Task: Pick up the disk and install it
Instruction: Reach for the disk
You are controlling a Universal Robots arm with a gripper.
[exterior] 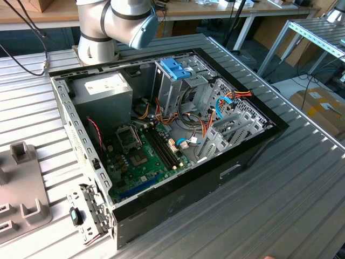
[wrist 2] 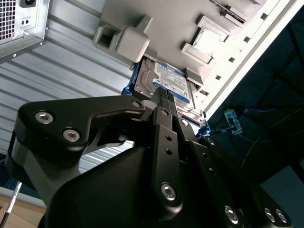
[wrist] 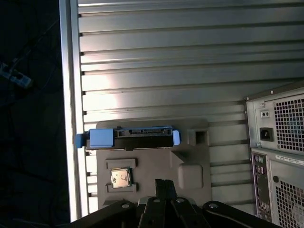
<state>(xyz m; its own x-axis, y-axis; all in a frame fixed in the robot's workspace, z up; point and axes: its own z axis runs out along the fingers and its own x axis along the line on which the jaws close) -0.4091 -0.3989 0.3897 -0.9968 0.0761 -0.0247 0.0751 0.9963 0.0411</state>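
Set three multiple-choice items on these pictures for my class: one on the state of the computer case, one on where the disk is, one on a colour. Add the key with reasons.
1. The computer case is: A open; B closed; C upside down.
2. The disk lies: A inside the case; B on the grey fixture; C on the floor.
3. The disk's edge frame is: A red; B green; C blue.

Key: 1 A, the motherboard shows in the exterior view. 2 B, both wrist views show it on the fixture, outside the case. 3 C, the frame's blue ends show in the first wrist view.
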